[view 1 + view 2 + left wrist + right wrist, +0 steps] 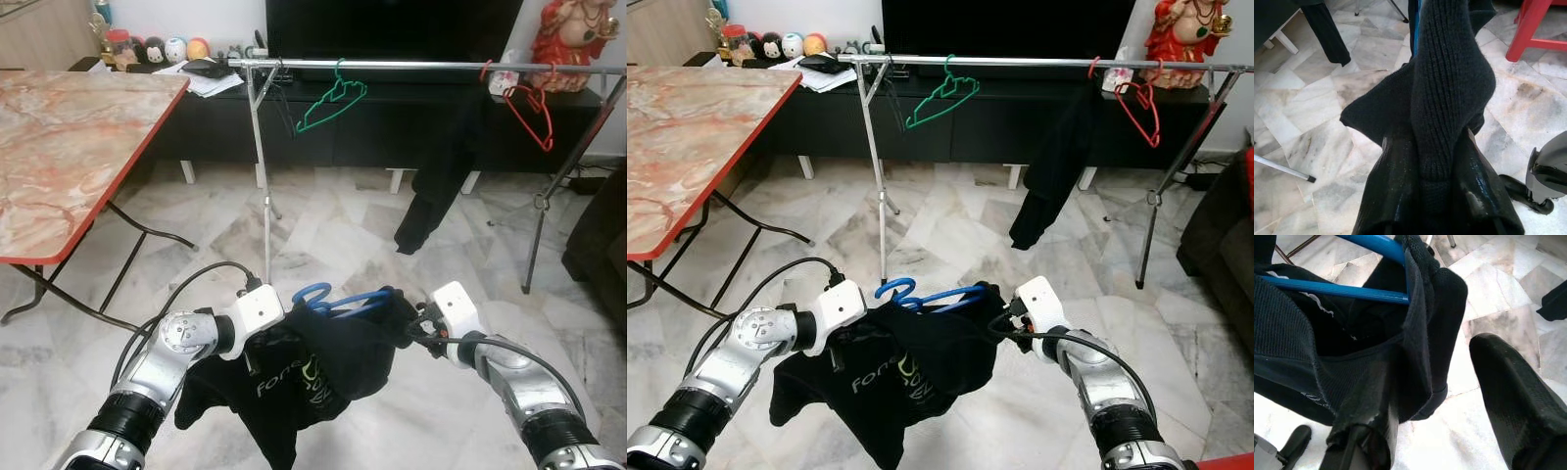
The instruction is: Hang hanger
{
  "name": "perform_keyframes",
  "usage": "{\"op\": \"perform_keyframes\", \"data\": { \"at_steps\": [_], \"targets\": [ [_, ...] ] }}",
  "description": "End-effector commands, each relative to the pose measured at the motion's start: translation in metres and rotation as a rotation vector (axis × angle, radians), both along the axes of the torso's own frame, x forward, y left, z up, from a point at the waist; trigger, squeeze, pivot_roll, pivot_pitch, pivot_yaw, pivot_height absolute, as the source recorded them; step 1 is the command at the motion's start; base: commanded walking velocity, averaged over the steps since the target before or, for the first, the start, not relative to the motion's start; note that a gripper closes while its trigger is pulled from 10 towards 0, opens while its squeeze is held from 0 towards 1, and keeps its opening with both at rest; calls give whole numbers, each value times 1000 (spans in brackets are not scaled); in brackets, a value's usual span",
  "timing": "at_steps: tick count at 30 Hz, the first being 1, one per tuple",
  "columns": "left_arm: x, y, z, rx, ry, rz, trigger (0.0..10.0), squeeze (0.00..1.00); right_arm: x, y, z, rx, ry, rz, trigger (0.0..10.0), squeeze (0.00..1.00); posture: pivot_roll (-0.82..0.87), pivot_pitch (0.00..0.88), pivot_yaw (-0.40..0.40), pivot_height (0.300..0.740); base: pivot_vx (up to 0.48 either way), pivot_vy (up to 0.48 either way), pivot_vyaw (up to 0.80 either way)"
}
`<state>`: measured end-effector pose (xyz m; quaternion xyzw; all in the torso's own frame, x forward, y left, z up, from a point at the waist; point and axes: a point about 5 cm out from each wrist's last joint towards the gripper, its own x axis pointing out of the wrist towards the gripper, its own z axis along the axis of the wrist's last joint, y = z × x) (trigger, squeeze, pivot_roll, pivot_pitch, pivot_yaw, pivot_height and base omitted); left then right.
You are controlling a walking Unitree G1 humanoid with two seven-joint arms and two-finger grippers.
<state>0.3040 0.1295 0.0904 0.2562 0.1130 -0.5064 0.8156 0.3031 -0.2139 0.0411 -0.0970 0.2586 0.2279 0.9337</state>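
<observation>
While holding the blue hanger (pixel 338 300) low between both arms, well short of the rail (pixel 421 66). Carries a black garment (pixel 328 367) draped over it, sleeves sagging toward the marble floor (pixel 333 225). Left gripper (pixel 1437 196) pressed together on knit fabric, pinching the garment's left side. Right gripper (pixel 1449 406) spread, one finger tucked under the cloth near the hanger bar, the other standing clear; supports rather than clamps, by the look of it. Dressing of the hanger looks only half done; working its right half into the neck opening, lifting, approaching the rack and hooking over the rail remain. Ahead on the rail already: a green hanger (pixel 331 101), a red hanger (pixel 531 113), a dark hung garment (pixel 441 176). Free stretch between green and dark garment looks the likeliest spot. Folding table (pixel 69 147) stands off left.
</observation>
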Motion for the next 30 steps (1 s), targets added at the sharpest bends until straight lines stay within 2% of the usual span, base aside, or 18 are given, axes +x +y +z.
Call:
{"op": "perform_keyframes", "data": {
  "at_steps": [1,12,20,30],
  "targets": [
    [0,-3,9,-28,-30,-20,10000,0,2,1,1,10,-6,-5,0,0,-70,0,-65,740,0,0,0],
    [-4,-5,7,-30,-3,-48,10000,0,1,-1,-2,9,-2,-12,0,0,-72,0,-66,740,0,0,0],
    [-12,-3,4,1,46,-106,10000,0,2,-2,-2,3,-6,-20,0,0,-72,0,-66,740,0,0,0],
    [-16,1,4,21,62,-126,10000,0,3,-4,-3,-7,-9,-48,0,0,-70,0,-68,740,0,0,0]
  ]
}}
